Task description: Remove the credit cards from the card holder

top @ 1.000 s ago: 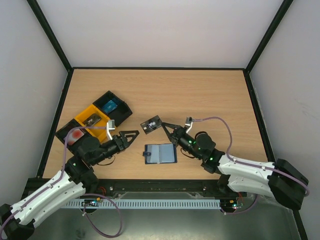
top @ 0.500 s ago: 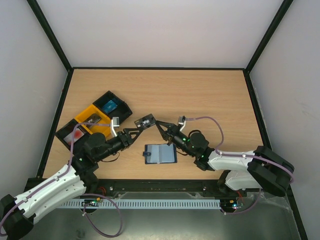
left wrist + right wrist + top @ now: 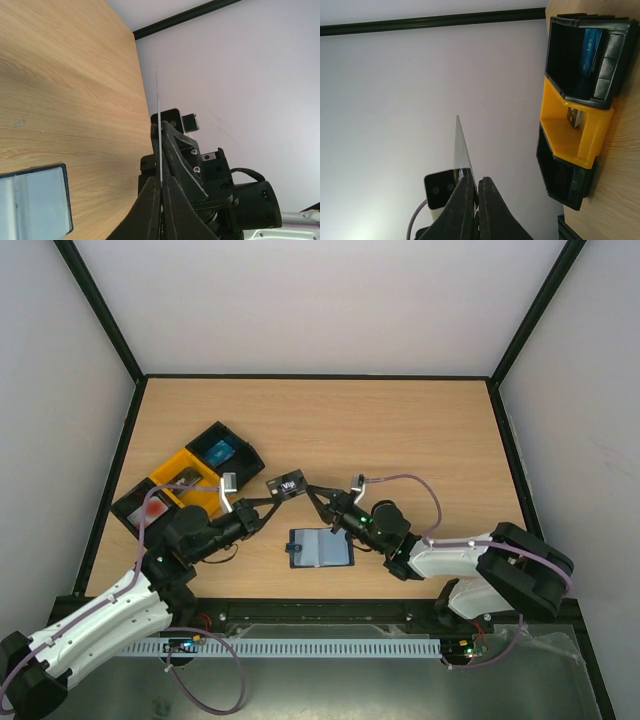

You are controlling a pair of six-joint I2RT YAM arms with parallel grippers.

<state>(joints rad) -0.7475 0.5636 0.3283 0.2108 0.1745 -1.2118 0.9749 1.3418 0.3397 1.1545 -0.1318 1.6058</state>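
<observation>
A dark credit card (image 3: pixel 288 484) with white lettering hangs above the table, gripped from both ends. My left gripper (image 3: pixel 269 498) is shut on its left end, and my right gripper (image 3: pixel 312 491) is shut on its right end. In the left wrist view the card (image 3: pixel 158 115) is a thin edge-on line between my shut left gripper (image 3: pixel 161 179). The right wrist view has the card (image 3: pixel 460 150) rising from my right gripper (image 3: pixel 476 181), pressed against one finger. The navy card holder (image 3: pixel 320 548) lies open on the table below, pale blue inside; its corner (image 3: pixel 35 205) is in the left wrist view.
Three joined trays sit at the left: a black one (image 3: pixel 222 453) holding a blue card, a yellow one (image 3: pixel 185 478) holding a small dark item, and a black one (image 3: pixel 150 508) holding something red. The same trays (image 3: pixel 570 130) appear in the right wrist view. Black rails edge the table.
My right gripper carried the card left to my left gripper. The left jaws, open a second ago, have shut on the card's left end.
</observation>
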